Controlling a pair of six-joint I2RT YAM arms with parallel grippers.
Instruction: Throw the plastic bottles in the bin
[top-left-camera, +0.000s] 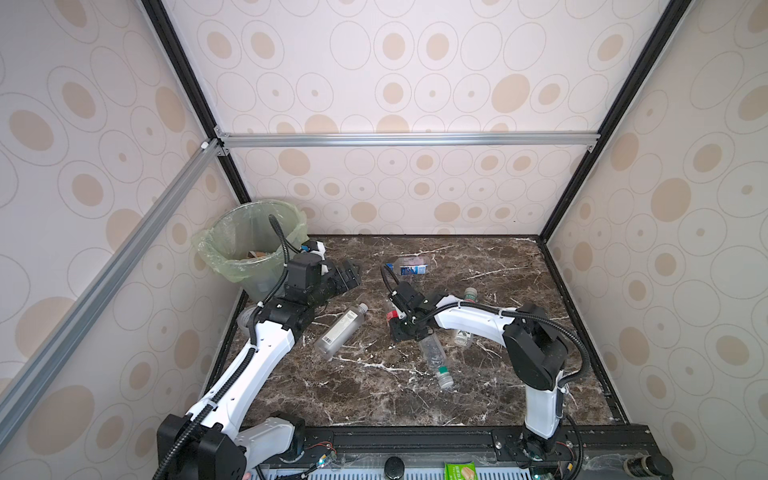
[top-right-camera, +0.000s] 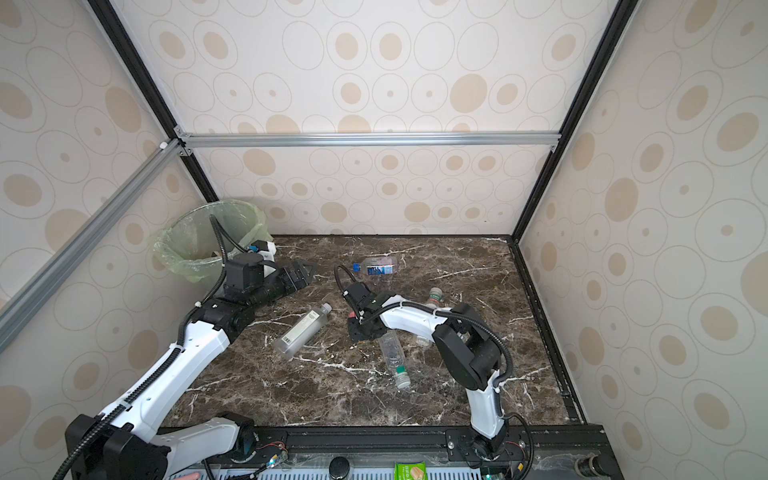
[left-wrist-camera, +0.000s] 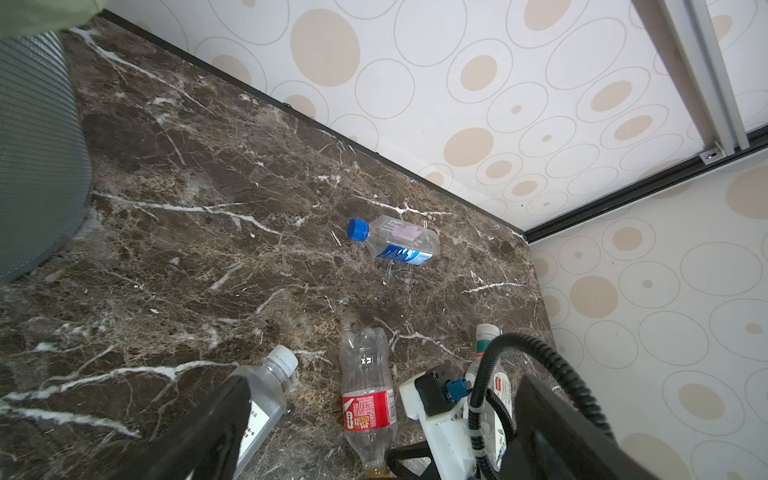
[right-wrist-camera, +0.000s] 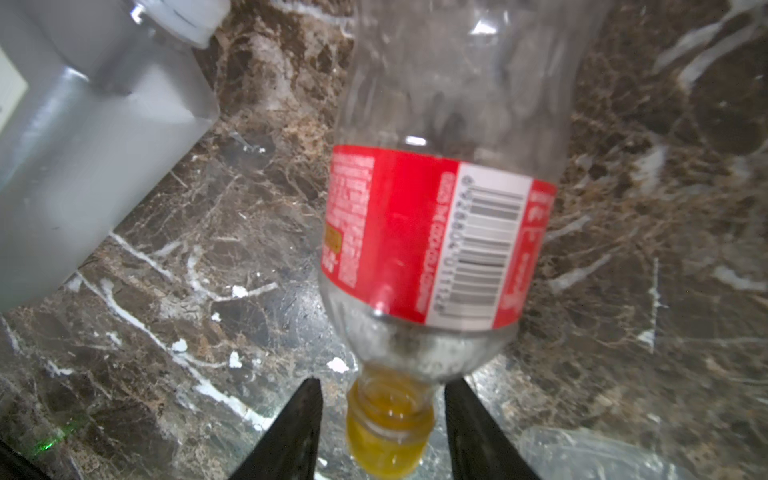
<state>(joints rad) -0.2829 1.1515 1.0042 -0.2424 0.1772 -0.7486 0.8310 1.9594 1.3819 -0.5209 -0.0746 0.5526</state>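
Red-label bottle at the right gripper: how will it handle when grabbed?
The red-label bottle looks empty, so probably light. Lying on its side, it may roll if nudged. Its thin wall likely flexes; the yellow cap between the right gripper's jaws seems stiffer.

You see: red-label bottle (right-wrist-camera: 436, 232), yellow cap; blue-capped bottle (left-wrist-camera: 395, 243), blue-white label; bin (top-left-camera: 232, 266) lined pale green; table (top-left-camera: 374, 395) dark brown marble, white veins.

A dark marble tabletop (top-left-camera: 374, 399) sits inside circle-patterned walls (top-left-camera: 415, 62), with a green packet (top-left-camera: 459, 471) at the front edge.
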